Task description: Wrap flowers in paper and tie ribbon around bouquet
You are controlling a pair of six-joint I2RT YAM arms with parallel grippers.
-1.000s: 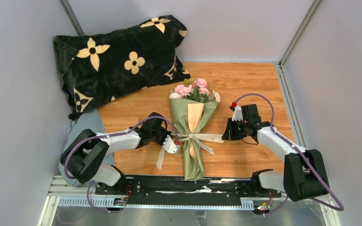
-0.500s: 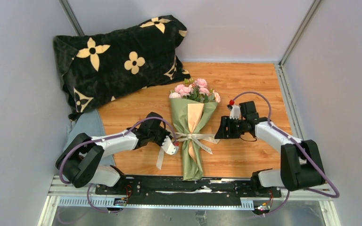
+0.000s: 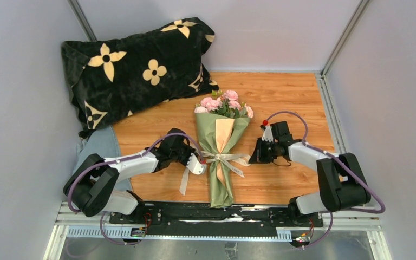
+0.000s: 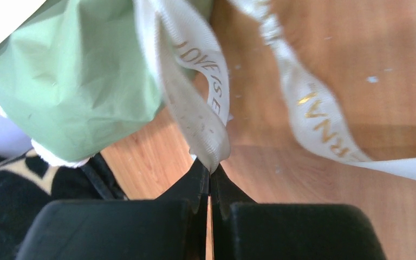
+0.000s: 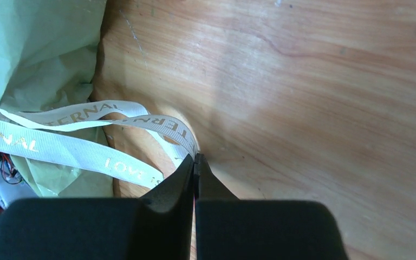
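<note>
Three walls [image 3: 21, 135] hem your table [image 3: 281, 92]. One black pillow [image 3: 135, 65] fills its 10 o'clock corner, while bare board lies open from 12 to 3 o'clock. Your left gripper [image 4: 210, 170] is pressed together, pinching a loop of the ribbon [image 3: 225, 158], which lies at its 3 o'clock. One bouquet [image 3: 221, 188] lies centred, flowers [image 3: 222, 103] at 12 o'clock, wrapped in two sheets of paper [image 3: 208, 135], olive and tan. Your right gripper [image 5: 195, 161], at the bouquet's 3 o'clock, pinches that one ribbon's other loop.
</note>
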